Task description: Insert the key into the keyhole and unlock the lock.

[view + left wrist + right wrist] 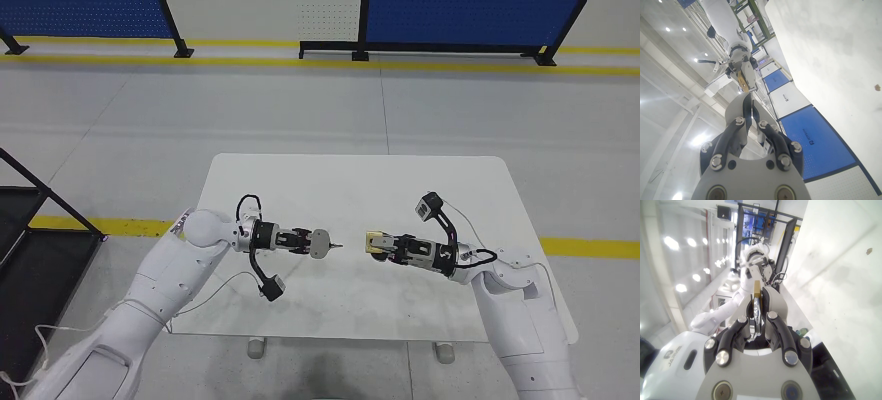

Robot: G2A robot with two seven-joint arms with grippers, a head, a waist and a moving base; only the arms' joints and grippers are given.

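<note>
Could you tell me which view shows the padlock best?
The left wrist view: the padlock points its brass end at the camera. The top view shows it distant, from above; the right wrist view, edge-on.

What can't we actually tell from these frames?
- keyhole: in the top view the lock is too small, and in the right wrist view its far end faces away.
- key teeth: a speck in the top view; in the left wrist view the blade is edge-on, a thin line.
- shackle seating: in the right wrist view the right gripper hides where it meets the body.
</note>
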